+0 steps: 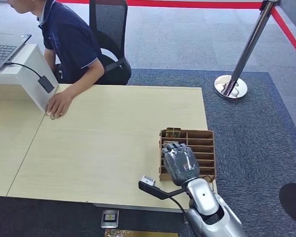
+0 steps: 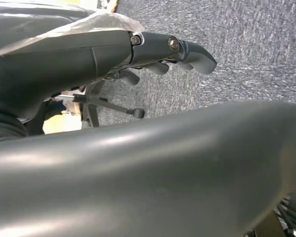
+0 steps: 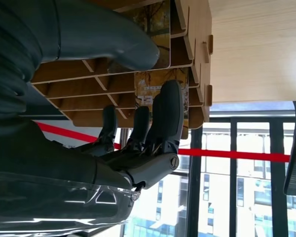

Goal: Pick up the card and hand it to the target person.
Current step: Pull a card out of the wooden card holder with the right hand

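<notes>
Likely office — desk [image 1: 101, 143], laptop [image 1: 3, 49], mesh chair [image 1: 109, 29], carpet [image 1: 250, 138].

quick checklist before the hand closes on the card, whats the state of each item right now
1. Right hand over the wooden card rack: ok.
2. Card sits between thumb and fingers: ok in the right wrist view.
3. Card actually gripped: not ok, the fingers are apart.
4. Rack on the table, near its edge: ok.
5. Person ready to receive: not ok, leaning towards the laptop, one hand flat on the table.
6. Left hand holds nothing: ok.
</notes>
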Robot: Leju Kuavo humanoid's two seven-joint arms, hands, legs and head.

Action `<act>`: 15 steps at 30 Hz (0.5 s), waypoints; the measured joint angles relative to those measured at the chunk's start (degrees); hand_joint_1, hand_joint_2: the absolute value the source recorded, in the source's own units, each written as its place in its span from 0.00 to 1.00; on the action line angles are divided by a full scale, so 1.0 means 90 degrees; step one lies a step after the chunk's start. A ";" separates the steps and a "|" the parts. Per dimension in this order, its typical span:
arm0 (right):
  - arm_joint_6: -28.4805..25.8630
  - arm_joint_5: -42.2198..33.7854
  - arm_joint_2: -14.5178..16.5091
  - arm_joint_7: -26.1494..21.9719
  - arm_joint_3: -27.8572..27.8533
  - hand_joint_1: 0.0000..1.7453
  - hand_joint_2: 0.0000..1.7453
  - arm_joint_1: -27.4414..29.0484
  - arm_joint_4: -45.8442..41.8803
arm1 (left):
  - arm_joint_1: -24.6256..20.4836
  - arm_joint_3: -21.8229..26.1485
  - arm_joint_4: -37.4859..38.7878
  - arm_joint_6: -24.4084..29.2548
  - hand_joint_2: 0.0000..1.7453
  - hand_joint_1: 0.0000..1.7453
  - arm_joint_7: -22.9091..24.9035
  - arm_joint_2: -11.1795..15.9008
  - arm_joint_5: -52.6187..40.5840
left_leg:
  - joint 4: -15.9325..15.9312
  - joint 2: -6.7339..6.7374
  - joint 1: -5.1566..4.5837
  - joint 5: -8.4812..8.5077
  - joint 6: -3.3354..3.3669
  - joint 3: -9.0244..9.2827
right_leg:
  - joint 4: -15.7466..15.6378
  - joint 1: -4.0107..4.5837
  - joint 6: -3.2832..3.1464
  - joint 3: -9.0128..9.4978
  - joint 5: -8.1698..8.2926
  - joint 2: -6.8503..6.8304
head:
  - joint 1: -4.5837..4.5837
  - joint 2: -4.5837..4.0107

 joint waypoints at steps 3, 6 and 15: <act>-0.0021 0.0017 0.0026 0.0031 -0.0028 0.44 1.00 -0.0021 0.0055 | 0.0003 0.0000 0.0000 0.0000 0.00 0.00 0.0000 0.0000 -0.0012 | 0.0000 0.0000 0.0000 0.0000 0.0000 0.0000 | 0.0000 0.0000 0.0000 0.0000 0.0000 0.0000 | 0.0000 -0.0001; -0.0034 0.0035 0.0041 0.0080 -0.0084 0.45 1.00 -0.0019 0.0083 | 0.0003 0.0000 0.0000 -0.0001 0.00 0.00 -0.0001 0.0000 -0.0029 | 0.0000 0.0000 0.0000 0.0000 0.0000 0.0000 | 0.0000 0.0000 0.0000 -0.0001 0.0000 0.0000 | -0.0001 -0.0001; -0.0060 0.0085 0.0066 0.0100 -0.0206 0.46 1.00 -0.0008 0.0117 | 0.0006 0.0000 0.0000 -0.0005 0.00 0.00 0.0001 0.0000 -0.0037 | 0.0000 0.0000 0.0000 0.0000 0.0000 0.0001 | 0.0000 0.0000 0.0000 -0.0001 0.0000 0.0000 | -0.0001 -0.0001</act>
